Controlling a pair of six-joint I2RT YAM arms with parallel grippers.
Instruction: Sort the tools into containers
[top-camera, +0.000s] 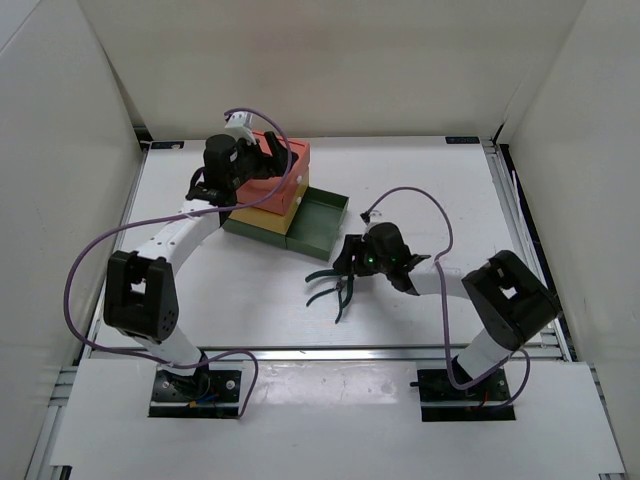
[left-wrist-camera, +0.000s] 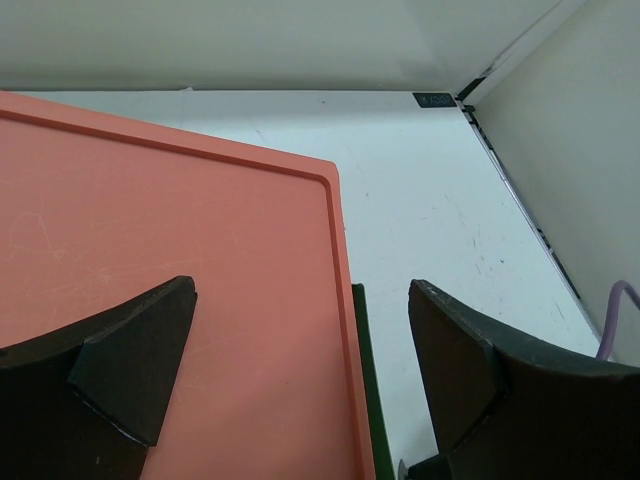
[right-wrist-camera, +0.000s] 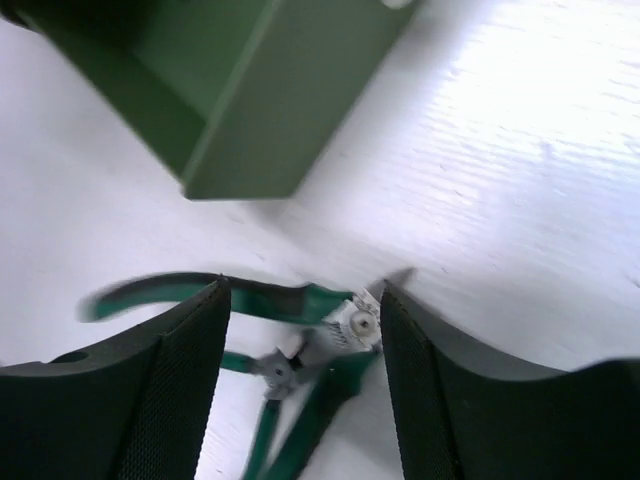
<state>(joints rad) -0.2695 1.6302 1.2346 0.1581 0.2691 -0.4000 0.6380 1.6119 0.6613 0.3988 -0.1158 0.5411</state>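
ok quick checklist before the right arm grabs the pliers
1. Right gripper open: ok.
2. Pliers under its gap: ok.
3. Just one pair there: not ok, two pairs appear to overlap.
4. Green drawer pulled out: ok.
5. Left gripper away from that drawer: ok, open over the red box.
6. Low enough to close: cannot tell.
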